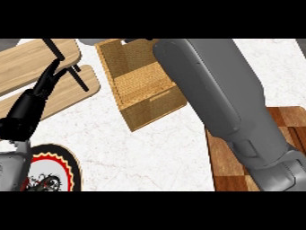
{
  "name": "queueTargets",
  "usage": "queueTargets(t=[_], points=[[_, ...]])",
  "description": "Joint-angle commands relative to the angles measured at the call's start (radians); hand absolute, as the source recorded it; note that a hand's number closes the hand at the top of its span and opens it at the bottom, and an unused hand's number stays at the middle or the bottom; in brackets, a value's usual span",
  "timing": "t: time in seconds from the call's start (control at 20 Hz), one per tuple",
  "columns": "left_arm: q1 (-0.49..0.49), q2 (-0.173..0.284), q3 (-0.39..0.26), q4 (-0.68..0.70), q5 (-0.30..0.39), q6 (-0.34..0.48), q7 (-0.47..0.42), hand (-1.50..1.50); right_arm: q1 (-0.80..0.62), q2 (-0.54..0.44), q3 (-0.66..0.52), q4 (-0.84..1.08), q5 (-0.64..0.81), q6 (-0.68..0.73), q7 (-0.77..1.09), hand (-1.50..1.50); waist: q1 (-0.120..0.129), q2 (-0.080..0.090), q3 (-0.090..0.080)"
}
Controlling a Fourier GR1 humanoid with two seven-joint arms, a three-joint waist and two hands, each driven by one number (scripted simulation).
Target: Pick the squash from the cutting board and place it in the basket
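Observation:
The woven tan basket [138, 85] stands open at the top middle of the counter. My right forearm [215, 94] rises from the lower right across the basket's right side and leaves the picture at the top, so its hand does not show. The dark wooden cutting board [298, 128] lies at the lower right, largely covered by that forearm. No squash shows anywhere. My left hand [46, 85] is at the left, with hooked black fingers [82, 81] pointing up over light wooden planks, holding nothing.
Light wooden planks [16, 72] lie at the upper left. A round plate [59, 168] with a red and black pattern sits at the bottom left beside my left wrist. White marble counter [148, 152] runs between the plate and the cutting board.

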Motion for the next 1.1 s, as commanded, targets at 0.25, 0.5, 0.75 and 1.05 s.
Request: queueTargets(t=[0.25,0.5,0.75,1.05], points=[[-0.034,-0.018,-0.008,-0.005,-0.007,0.008,0.047,0.0,-0.102,0.009,0.035,0.111,-0.201,-0.076,0.24,-1.5,-0.01,-0.001,0.001],[0.031,-0.028,-0.014,0.007,-0.021,0.012,-0.014,0.0,-0.116,0.009,0.029,0.094,-0.123,-0.28,0.176,-1.5,-0.024,0.002,0.001],[0.023,0.0,0.031,0.003,-0.011,0.019,0.002,0.0,-0.12,0.009,-0.054,0.011,0.034,-0.448,0.19,-1.5,-0.06,-0.008,0.003],[0.063,0.027,0.063,-0.016,0.014,-0.001,0.007,0.0,-0.064,-0.038,-0.138,-0.111,0.212,-0.519,0.221,-1.5,-0.098,-0.025,0.005]])
